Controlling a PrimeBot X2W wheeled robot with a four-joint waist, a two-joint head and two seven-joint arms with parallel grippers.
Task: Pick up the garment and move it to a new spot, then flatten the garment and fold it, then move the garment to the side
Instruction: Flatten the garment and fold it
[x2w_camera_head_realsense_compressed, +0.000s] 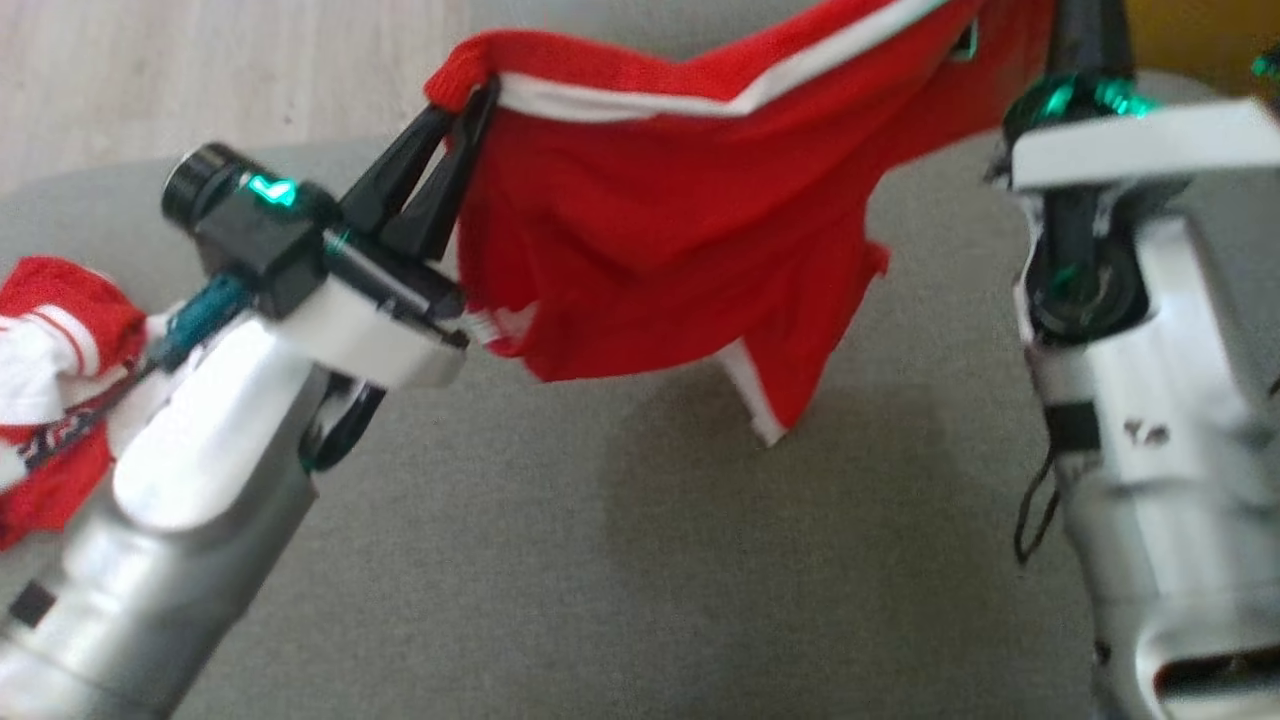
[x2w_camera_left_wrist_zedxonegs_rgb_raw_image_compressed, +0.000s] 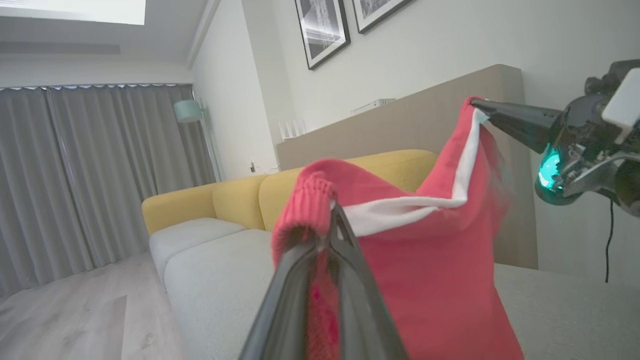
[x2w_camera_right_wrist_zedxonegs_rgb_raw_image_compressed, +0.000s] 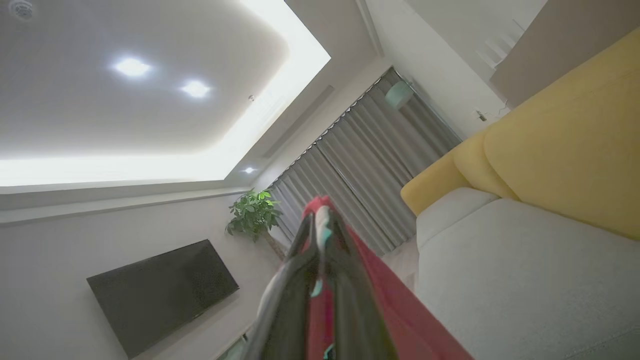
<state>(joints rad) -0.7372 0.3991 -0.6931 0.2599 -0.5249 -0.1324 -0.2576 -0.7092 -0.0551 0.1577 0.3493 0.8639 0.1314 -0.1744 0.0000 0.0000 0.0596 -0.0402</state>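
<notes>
A red garment (x2w_camera_head_realsense_compressed: 650, 220) with white trim hangs in the air over the grey cushion (x2w_camera_head_realsense_compressed: 600, 560), stretched between my two grippers. My left gripper (x2w_camera_head_realsense_compressed: 475, 90) is shut on its ribbed red edge at the upper left of the head view; the left wrist view shows that edge (x2w_camera_left_wrist_zedxonegs_rgb_raw_image_compressed: 305, 200) bunched over the closed fingers (x2w_camera_left_wrist_zedxonegs_rgb_raw_image_compressed: 345, 280). My right gripper (x2w_camera_right_wrist_zedxonegs_rgb_raw_image_compressed: 320, 215) is shut on the other end of the garment (x2w_camera_right_wrist_zedxonegs_rgb_raw_image_compressed: 380, 280). In the left wrist view the right gripper (x2w_camera_left_wrist_zedxonegs_rgb_raw_image_compressed: 475, 104) pinches the white-trimmed corner at the upper right. Its lower hem dangles free.
A second red and white garment (x2w_camera_head_realsense_compressed: 50, 340) lies bunched at the left edge of the cushion, behind my left forearm. A yellow and grey sofa (x2w_camera_left_wrist_zedxonegs_rgb_raw_image_compressed: 210, 230) stands beyond, with wooden floor (x2w_camera_head_realsense_compressed: 200, 80) to its left.
</notes>
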